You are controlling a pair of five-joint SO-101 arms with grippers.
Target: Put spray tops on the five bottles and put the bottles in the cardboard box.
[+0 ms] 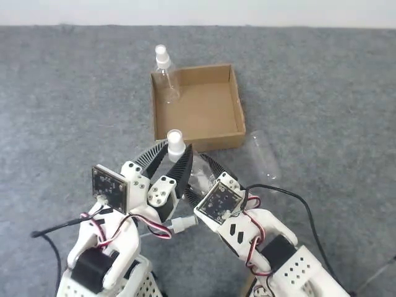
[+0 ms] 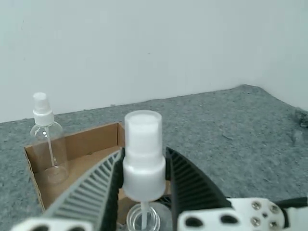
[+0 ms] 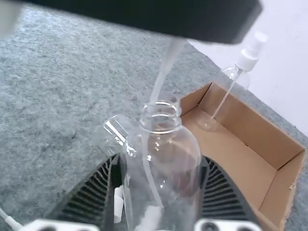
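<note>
My left gripper point(image 1: 176, 152) is shut on a white spray top point(image 1: 176, 141) just in front of the cardboard box point(image 1: 230, 93). In the left wrist view the spray top point(image 2: 143, 149) sits between the fingers, and its tube drops into a bottle neck point(image 2: 143, 217) below. My right gripper point(image 1: 199, 177) is shut on that clear bottle point(image 3: 168, 144) and holds it upright under the top. The tube point(image 3: 162, 77) runs down through the open neck. One capped bottle point(image 1: 166, 74) stands in the box's far left corner.
A clear bottle without a top point(image 1: 265, 153) lies on the grey carpet right of the box. A white spray top point(image 1: 180, 224) lies between the arms. Black cables point(image 1: 297, 198) trail at the right.
</note>
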